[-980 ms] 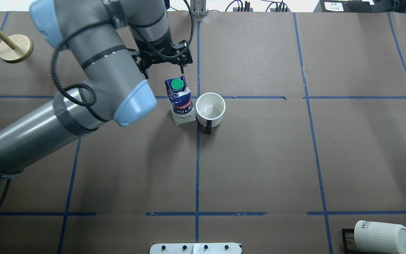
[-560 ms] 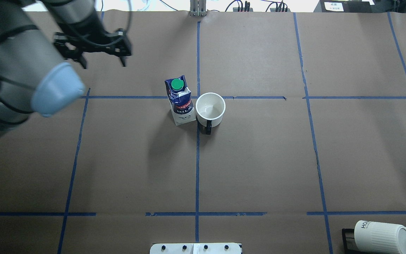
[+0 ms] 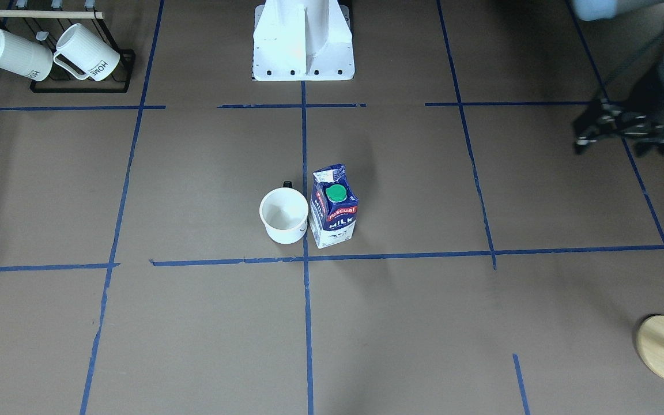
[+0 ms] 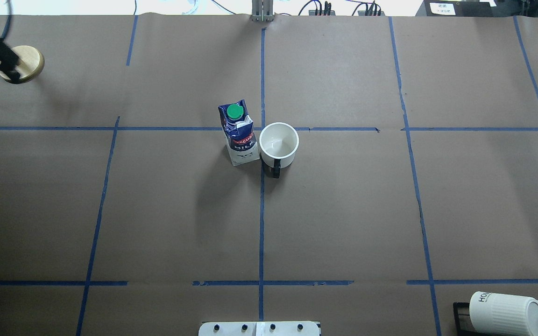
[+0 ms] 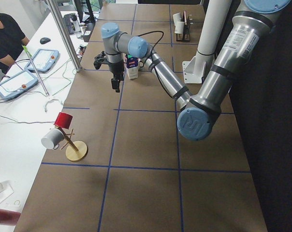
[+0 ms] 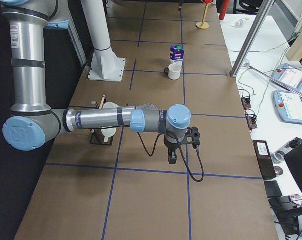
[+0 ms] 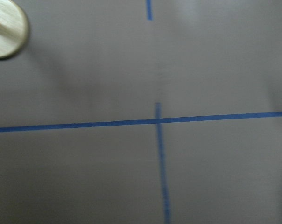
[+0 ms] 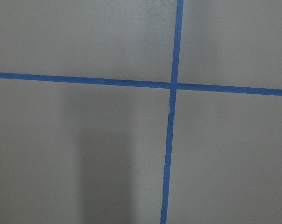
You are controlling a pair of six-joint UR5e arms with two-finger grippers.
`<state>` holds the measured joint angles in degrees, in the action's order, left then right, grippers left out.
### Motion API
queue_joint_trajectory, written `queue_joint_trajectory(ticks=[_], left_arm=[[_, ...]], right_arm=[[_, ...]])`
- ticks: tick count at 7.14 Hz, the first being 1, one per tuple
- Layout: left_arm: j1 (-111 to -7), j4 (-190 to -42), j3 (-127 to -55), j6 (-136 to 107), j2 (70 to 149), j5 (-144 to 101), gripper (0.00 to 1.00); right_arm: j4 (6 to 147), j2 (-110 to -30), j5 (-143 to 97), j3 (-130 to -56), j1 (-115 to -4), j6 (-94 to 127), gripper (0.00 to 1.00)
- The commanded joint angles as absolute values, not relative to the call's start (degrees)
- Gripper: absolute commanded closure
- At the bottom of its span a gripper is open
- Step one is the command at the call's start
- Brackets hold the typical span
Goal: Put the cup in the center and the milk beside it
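Observation:
The white cup (image 4: 278, 142) stands upright with its dark handle toward the robot, just right of the center tape cross (image 4: 262, 129). The milk (image 4: 238, 135), a blue and white carton with a green cap, stands upright right beside the cup on its left. Both also show in the front view: the cup (image 3: 283, 214) and the milk (image 3: 333, 207). My left gripper (image 3: 608, 144) is open and empty, far off to the robot's left and above the board. My right gripper (image 6: 172, 157) shows only in the exterior right view, and it is open and empty.
A wooden stand base (image 4: 21, 63) sits at the far left, beyond the left gripper. A black rack with ribbed "HOME" mugs (image 3: 49, 55) stands at the near right corner. The robot base (image 3: 303, 40) is at the table's near edge.
The left arm has swung away from just behind the milk to the far left edge of the overhead view, its gripper still open. The cup and the milk have not moved.

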<state>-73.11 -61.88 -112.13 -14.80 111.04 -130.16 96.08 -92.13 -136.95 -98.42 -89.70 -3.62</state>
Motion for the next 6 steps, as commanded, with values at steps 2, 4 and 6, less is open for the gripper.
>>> queue_joint_trajectory(ticks=[2, 4, 6], left_arm=[[-82.1, -62.5, -108.2, 3.1, 101.8, -130.8, 0.00], [-83.5, -64.9, -105.0, 5.7, 100.4, -130.7, 0.00], [-86.6, -70.7, -98.4, 5.8, 97.0, -133.0, 0.00]], right_arm=[[93.9, -93.1, -134.8, -98.3, -89.9, -4.7, 0.00], [86.4, -94.2, -134.4, -95.5, -90.1, -3.7, 0.00], [86.6, -94.3, -136.1, -95.5, -90.1, -3.6, 0.00]])
